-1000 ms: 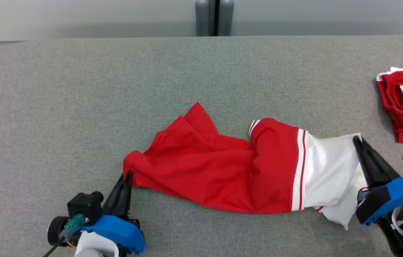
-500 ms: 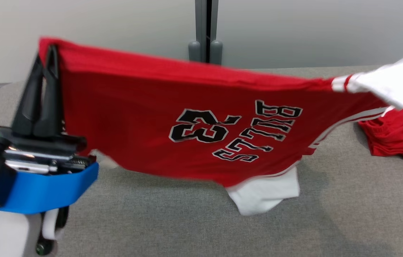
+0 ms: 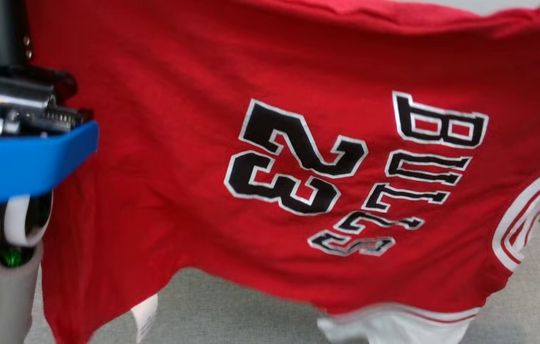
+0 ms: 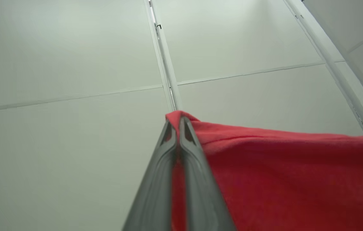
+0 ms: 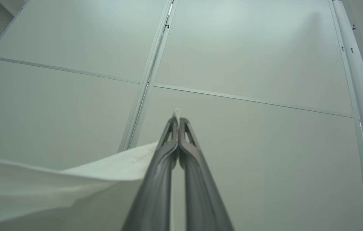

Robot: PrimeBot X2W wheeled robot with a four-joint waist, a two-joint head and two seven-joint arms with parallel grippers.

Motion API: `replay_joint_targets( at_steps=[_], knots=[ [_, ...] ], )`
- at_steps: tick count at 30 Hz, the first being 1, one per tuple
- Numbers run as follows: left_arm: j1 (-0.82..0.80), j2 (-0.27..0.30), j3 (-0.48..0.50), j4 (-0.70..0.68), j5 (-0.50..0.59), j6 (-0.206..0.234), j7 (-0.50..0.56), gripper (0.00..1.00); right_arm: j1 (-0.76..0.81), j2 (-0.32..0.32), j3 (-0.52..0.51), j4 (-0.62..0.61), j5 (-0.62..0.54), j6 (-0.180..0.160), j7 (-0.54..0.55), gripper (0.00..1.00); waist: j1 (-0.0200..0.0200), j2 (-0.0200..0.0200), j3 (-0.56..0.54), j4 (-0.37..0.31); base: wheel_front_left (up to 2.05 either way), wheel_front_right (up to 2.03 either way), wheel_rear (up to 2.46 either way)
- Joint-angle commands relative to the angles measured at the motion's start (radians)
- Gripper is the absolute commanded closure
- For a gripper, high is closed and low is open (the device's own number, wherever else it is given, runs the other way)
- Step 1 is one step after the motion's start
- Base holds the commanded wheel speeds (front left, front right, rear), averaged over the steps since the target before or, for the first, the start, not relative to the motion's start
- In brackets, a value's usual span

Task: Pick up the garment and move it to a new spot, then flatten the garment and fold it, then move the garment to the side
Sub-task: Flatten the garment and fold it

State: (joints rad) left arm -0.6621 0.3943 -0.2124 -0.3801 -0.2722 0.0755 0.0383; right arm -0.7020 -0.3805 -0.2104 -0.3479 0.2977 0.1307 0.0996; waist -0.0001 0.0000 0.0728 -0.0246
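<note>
the red shirt point(image 3: 155, 143) is hanging in the air, stretching wide between the two pairs of jaws and drooping below them, its black number and letters showing tilted. a pale wall point(image 4: 72, 64) is standing beyond both pairs of jaws, and the grey bench point(image 3: 232, 301) is lying under the shirt's lower hem. the left jaws are clenching a red corner between their fingers point(image 4: 197, 186). the right jaws are clenching the white edge, fingers point(image 5: 159, 186) pressing together. a white label point(image 3: 145, 315) is dangling below the left jaws.
</note>
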Motion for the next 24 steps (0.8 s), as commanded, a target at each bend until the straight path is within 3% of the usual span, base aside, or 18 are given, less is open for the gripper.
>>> replay_joint_targets(
  at_steps=[1,9,16,24],
  knots=[
    [-0.021,-0.007,-0.002,0.033,-0.011,-0.004,0.004,1.0,-0.031,-0.008,0.015,0.033,0.013,0.0,-0.004,1.0,0.0001,0.0,0.015,0.004,0.0,0.0,0.0],
    [-0.252,-0.094,-0.007,0.428,-0.096,-0.063,-0.087,1.0,-0.283,-0.006,0.152,0.378,0.066,0.0,-0.097,1.0,0.0001,0.0,0.136,0.014,0.0,0.0,0.0],
    [-0.48,-0.122,0.026,0.831,-0.116,-0.091,-0.206,1.0,-0.54,0.061,0.248,0.695,0.069,0.0,-0.222,1.0,0.0001,0.0,0.185,-0.001,0.0,0.0,0.0],
    [-0.453,-0.167,0.014,1.303,-0.149,-0.124,-0.216,1.0,-0.524,0.204,0.372,1.093,0.112,0.0,-0.304,1.0,0.0001,0.0,0.221,-0.04,0.0,0.0,0.0]
  ],
)
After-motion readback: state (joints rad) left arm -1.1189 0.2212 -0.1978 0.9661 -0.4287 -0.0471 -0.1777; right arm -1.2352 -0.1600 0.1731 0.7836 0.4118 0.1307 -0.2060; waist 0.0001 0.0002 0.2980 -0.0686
